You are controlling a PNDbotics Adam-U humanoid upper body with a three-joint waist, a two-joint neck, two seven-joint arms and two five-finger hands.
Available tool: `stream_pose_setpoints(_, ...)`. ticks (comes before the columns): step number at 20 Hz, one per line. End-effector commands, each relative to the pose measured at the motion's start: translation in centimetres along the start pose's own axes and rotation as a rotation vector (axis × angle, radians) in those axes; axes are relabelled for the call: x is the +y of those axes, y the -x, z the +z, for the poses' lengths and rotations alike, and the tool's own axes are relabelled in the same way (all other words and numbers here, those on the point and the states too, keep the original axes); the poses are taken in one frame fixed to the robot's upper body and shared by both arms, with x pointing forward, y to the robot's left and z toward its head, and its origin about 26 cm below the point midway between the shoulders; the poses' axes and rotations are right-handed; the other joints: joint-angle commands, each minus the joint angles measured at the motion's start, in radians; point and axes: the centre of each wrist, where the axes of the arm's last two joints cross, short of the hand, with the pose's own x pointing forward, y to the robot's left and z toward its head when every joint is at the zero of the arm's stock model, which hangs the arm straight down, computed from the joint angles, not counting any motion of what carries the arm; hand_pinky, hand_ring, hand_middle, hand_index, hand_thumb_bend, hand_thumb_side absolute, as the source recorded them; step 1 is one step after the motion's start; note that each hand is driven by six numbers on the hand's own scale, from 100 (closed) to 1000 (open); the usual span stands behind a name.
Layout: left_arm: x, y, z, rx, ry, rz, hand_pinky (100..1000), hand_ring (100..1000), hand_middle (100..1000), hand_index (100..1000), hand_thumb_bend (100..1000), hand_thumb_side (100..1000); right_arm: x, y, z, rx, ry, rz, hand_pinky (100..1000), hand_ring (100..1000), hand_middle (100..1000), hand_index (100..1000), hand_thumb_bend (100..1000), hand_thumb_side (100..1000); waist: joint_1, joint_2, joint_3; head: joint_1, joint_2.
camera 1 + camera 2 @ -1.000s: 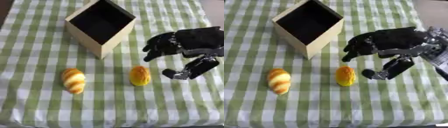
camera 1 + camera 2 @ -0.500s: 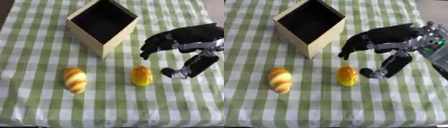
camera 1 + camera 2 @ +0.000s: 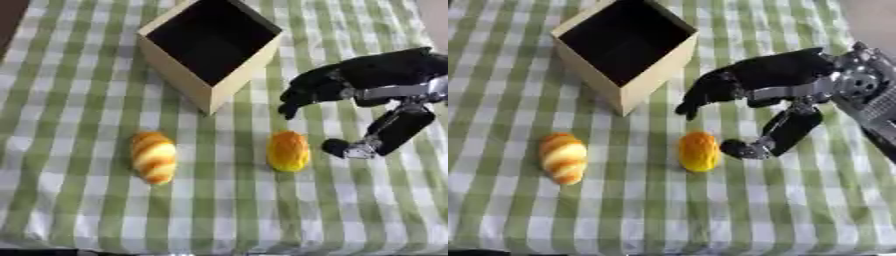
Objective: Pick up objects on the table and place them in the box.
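- I'm looking down at a table [image 3: 79, 220] covered in a green-and-white checked cloth
- open tan box [image 3: 210, 47] sits at the far side, dark inside
- striped yellow-orange bread roll [image 3: 154, 157] on my near left
- rounder orange bun [image 3: 288, 151] just right of it, well apart

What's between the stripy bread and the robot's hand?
The orange bun lies between the striped bread and the right hand, on the checked cloth. Both eye views show it.
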Motion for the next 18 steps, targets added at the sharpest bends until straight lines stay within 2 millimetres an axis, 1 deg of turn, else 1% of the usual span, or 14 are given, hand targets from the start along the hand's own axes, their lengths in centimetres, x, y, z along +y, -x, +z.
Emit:
stream_pose_setpoints(1,-0.1,-0.5,-0.6,-0.024,0.007,0.007,770,704,791,861,100,664,-0.3,0.7,0.4,-0.012,-0.089,0.081,987,940,793,974,189,215,0.002,-0.014,0.003,-0.002,0.005)
stream_pose_setpoints(7,-0.2,-0.5,-0.7,-0.024,0.007,0.009,771,703,792,861,100,664,0.7,1.7,0.2,0.001,-0.099,0.084,990,945,790,974,160,233,0.000,-0.005,0.010,-0.005,0.005)
stream_pose_setpoints(14,-0.3,-0.4,-0.7,-0.018,0.004,0.011,771,703,793,861,100,664,1.4,2.2,-0.1,0.010,-0.096,0.093,989,946,795,975,187,219,0.001,0.000,0.011,-0.004,0.005)
stream_pose_setpoints(15,-0.3,-0.4,-0.7,-0.018,0.004,0.011,771,703,793,861,100,664,1.5,2.2,-0.2,0.011,-0.091,0.096,987,945,797,974,210,198,0.001,0.000,0.010,-0.005,0.005)
stream_pose_setpoints(18,-0.3,-0.4,-0.7,-0.020,0.005,0.011,771,703,793,861,100,664,1.5,2.1,-0.4,0.010,-0.075,0.117,985,946,802,974,226,194,0.003,0.000,0.009,-0.012,0.005)
